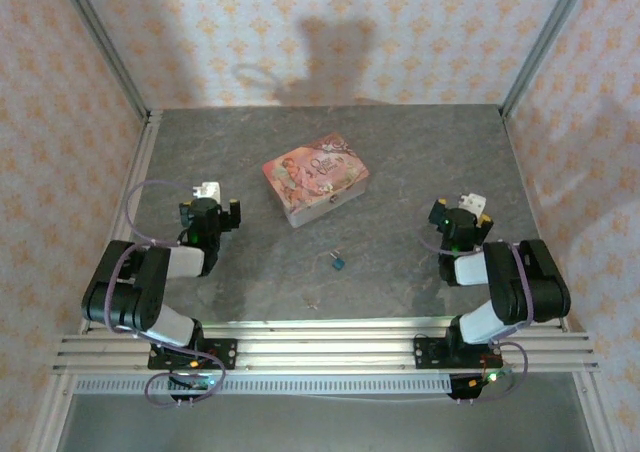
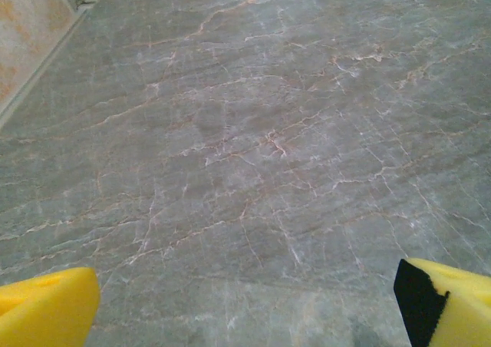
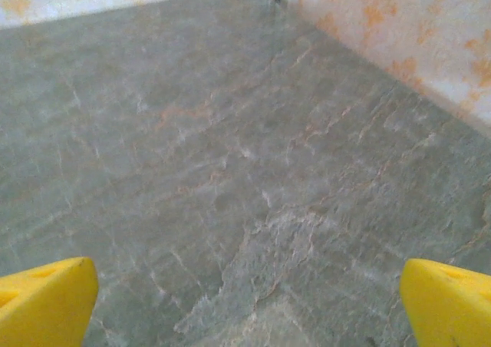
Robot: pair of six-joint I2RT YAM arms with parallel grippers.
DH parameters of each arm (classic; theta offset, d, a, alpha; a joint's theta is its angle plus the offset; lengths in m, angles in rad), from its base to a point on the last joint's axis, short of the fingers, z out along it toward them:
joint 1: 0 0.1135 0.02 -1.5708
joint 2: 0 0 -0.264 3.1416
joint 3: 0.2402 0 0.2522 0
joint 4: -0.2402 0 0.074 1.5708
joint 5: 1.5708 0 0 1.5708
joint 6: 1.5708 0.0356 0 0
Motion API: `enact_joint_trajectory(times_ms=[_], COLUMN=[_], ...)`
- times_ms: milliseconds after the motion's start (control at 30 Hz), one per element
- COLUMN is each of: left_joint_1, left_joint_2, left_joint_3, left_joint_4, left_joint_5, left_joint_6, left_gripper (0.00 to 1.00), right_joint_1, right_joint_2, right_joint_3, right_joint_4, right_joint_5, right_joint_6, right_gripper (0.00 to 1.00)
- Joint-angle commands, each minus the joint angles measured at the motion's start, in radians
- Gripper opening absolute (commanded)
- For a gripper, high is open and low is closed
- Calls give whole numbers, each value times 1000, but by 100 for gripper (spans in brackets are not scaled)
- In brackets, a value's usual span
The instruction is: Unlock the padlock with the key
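Grey-green veined stone, orange-on-cream walls, and one pink tin.

The table (image 1: 420, 152) is grey-green marbled stone, laced with whitish and rust-orange veins. The walls (image 1: 300, 32) are pale cream-pink with a repeating orange floral motif. The tin (image 1: 315, 180) has a pink lid with a flowery picture in reds and creams, and its side is paler and silvery. The padlock (image 1: 339, 263) is dark teal-blue. The key (image 1: 314, 304) is a pale speck, too small to give a hue. Both arms are black with white segments and purple cables. The left gripper (image 1: 210, 208) has bright yellow fingers (image 2: 46, 312), one with a black face, and the right gripper (image 1: 460, 212) has plain yellow fingers (image 3: 46, 301). The frame rails (image 1: 320, 347) are silvery.
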Motion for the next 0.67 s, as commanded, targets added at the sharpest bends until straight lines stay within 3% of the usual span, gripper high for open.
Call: enact_joint_trajectory(times_ms=[0,633], left_joint_1=[25,24], left_joint_2=[-5,-5], left_joint_3=[45,46], left_joint_4=[30,26], left_joint_5=[56,54], left_joint_6=[-31,-29], left_gripper=[100,100], right_joint_1=[-2,9], right_joint_2=[26,9], right_joint_3=[127,135], right_joint_4=[-64,-107], right_joint_5=[-33,-97], right_joint_6=[11,-25], right_gripper=[99,99])
